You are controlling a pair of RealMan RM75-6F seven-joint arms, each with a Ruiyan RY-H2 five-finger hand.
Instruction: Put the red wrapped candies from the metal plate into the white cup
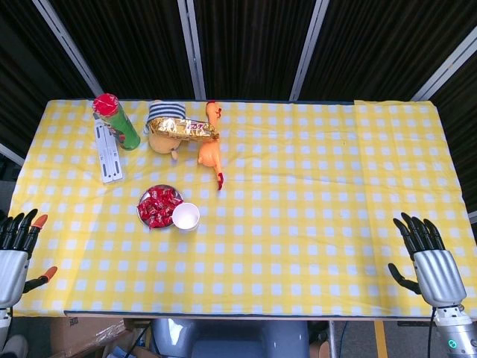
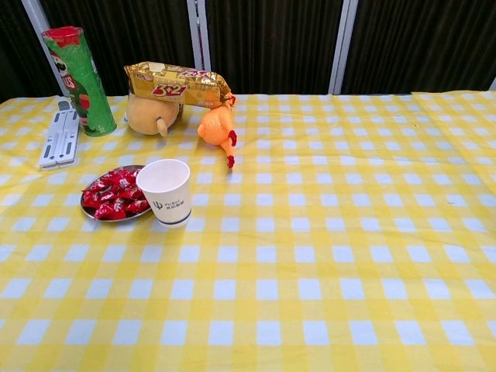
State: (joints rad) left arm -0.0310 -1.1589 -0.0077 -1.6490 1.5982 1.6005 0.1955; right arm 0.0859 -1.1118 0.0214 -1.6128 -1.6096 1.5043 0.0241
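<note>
a: where are the red wrapped candies [image 1: 158, 206]?

b: heaped on the metal plate [image 1: 143, 201], left of the table's middle; in the chest view the pile fills most of the plate and only its rim shows round them; none are in the white cup [image 1: 185, 216] as far as i can tell

a: and the cup?

b: upright, mouth up, touching the plate's right edge, just on the near side of it; there is a small blue mark on its wall in the chest view

a: the left robot hand [image 1: 13, 257]?

b: at the near left corner of the table [image 1: 313, 216], over the edge of the yellow checked cloth; fingers straight and apart, holding nothing; well apart from the plate

a: the right robot hand [image 1: 431, 262]?

b: at the near right corner; fingers spread, thumb out to the side, empty too; the chest view shows neither hand

a: what else is up there?

b: behind the plate a green tube with a red lid [image 1: 115, 119] stands upright; a white flat strip [image 1: 109, 153] lies just beside it; further right a tan plush toy [image 1: 164, 128] with a gold snack packet [image 1: 182, 129] lying across it; an orange rubber chicken [image 1: 211, 149] lies touching the packet's right end, its feet toward the cup
</note>
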